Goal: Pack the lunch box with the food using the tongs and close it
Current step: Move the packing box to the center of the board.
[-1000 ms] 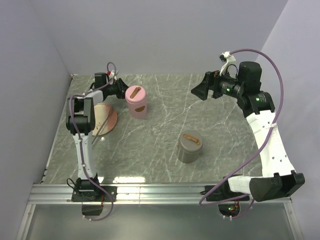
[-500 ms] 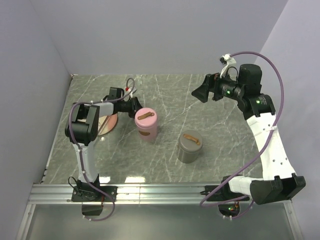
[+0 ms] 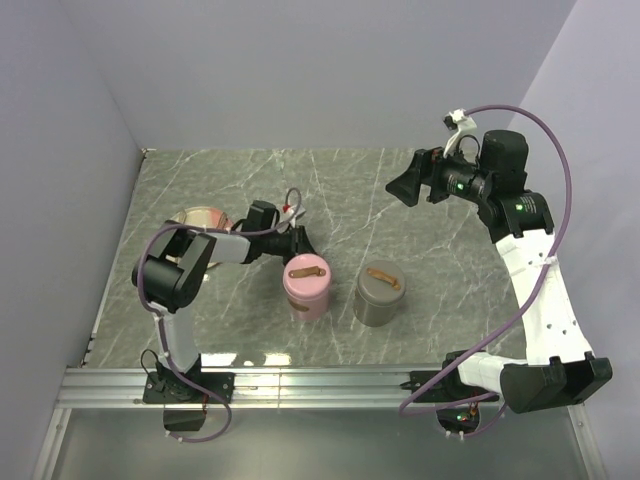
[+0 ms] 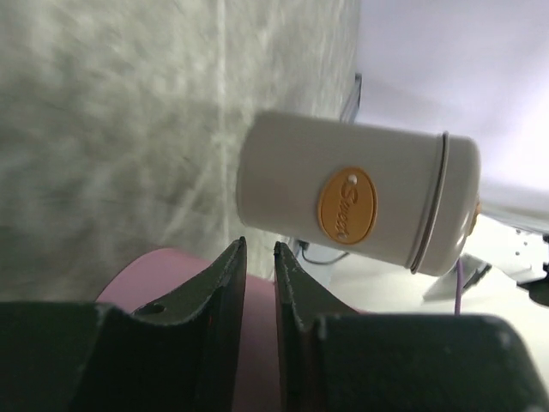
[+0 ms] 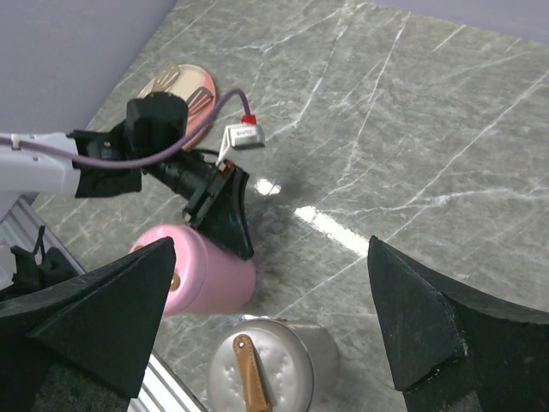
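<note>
Close to the table's middle, your left gripper pinched the pink lunch box by its rim, jaws nearly shut; right gripper hung wide open, empty. Keeping it upright was key.

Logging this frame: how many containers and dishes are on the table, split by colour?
pink canister: 1
grey canister: 1
plate: 1
Total: 3
What lies on the plate is too small to count.
</note>
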